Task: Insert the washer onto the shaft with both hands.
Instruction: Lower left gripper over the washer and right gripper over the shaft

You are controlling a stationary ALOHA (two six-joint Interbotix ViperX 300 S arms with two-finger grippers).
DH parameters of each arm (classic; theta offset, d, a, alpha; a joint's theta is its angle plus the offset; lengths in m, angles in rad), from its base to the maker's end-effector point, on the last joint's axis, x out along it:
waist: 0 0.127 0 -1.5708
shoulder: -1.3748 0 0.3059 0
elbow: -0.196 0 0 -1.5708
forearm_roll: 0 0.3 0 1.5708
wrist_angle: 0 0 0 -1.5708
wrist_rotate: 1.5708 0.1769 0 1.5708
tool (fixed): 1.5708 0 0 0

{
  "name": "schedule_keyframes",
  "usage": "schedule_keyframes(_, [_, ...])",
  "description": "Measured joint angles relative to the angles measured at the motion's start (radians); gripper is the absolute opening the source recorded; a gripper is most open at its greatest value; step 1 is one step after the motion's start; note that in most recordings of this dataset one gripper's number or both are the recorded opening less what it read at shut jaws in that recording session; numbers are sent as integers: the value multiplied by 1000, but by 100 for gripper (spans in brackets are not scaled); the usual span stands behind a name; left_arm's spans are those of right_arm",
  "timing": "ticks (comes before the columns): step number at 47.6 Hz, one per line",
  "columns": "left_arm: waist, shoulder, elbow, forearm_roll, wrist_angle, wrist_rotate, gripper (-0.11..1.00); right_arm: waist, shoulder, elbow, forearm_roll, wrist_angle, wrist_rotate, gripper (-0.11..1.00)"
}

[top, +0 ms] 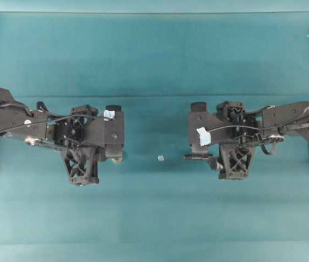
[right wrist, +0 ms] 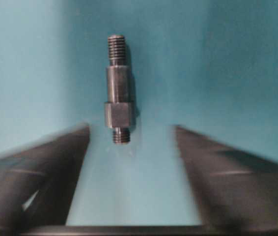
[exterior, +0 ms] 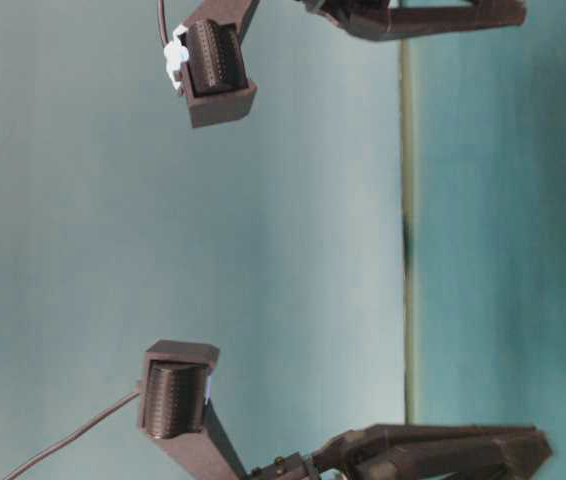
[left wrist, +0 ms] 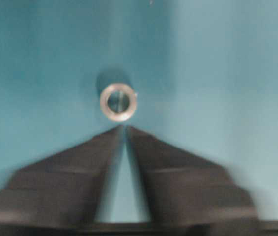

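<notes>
Currently: we judge this as pre-grasp; neither part is lifted, both lie on the teal tabletop [top: 154, 218].
Washer pos: washer [left wrist: 118, 102] stands on end, hole up, just beyond the tips of the left end effector [left wrist: 124, 129]. Overhead we read it as the small silvery spot [top: 117, 159] at that end effector's inner edge.
Left end effector: fingers [left wrist: 80, 167] drawn nearly together, only a thin slit betw. them, nothing inside. Tips line up with the washer's near rim in the wrist view, but they are still above it, not touching.
Shaft pos: shaft [right wrist: 118, 93] lies on its side ahead of the right end effector [right wrist: 131, 129], slightly left of its centre line in the wrist view.
Shaft axis: long axis runs straight away from the wrist cam, i.e. along the arm's reach; overhead [top: 197, 156] it lies left-right, pointing toward the other arm. Threaded stubs at both ends, hex collar nearer us.
Right end effector: spread wide, empty; the near stub of the shaft sits just betw. the fingertips [right wrist: 82, 135].
Nearer arm: left for washer, right for shaft; the two parts are well apart.
Other: tiny pale square bit [top: 160, 158] lies betw. the arms, not part of the job.
Next, our guess: right needs to go fwd a little and close across the shaft's width; left must reopen before it can take the washer.
Risk: washer is a short, round tube, so we expect it to skid when pinched.
</notes>
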Motion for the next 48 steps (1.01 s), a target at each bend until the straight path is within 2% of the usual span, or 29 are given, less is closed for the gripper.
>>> schedule_keyframes(3, [3,6,3,0,0,9,71,0,6,-2,-2,0,0,86])
schedule_keyframes(4, [5,8,5,0,0,8,77,0,6,-2,0,-2,0,88])
schedule_keyframes(8, [6,21,5,0,-2,11,94,5,12,-3,0,-3,0,84])
schedule_keyframes(13, [6,32,5,-2,-11,9,90,15,20,-6,0,-12,0,81])
schedule_keyframes(48, [8,155,0,0,-124,-2,91,35,92,-8,0,-54,2,80])
